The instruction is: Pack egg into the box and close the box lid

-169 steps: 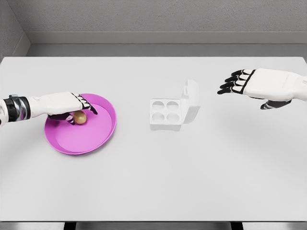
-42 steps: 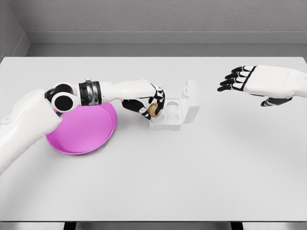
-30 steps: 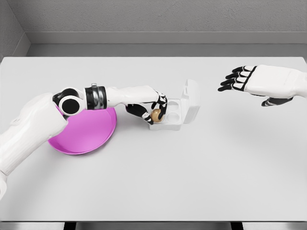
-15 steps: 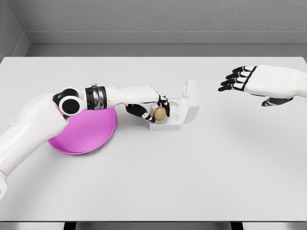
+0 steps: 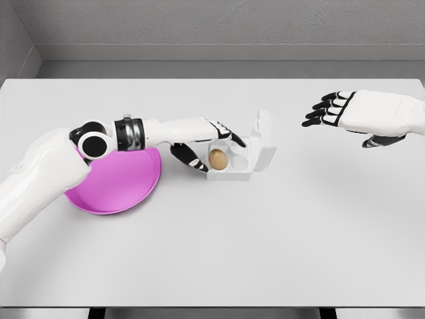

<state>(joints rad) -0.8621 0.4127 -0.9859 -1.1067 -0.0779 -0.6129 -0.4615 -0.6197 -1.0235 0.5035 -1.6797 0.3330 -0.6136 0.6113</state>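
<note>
As the egg (image 5: 218, 158) sits in the box's (image 5: 229, 166) near-left cup with the lid (image 5: 265, 136) upright, the left hand (image 5: 207, 141) has spread fingers and holds nothing. It should lift clear without brushing the egg. The right hand (image 5: 348, 114), open and well apart, could then tip the lid.

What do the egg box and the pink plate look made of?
Egg box: matte white, moulded cups and a thin hinged lid suggest plastic or pulp; the render leaves it open. Pink plate: smooth, uniform magenta with a soft sheen on the rim, likely plastic.
</note>
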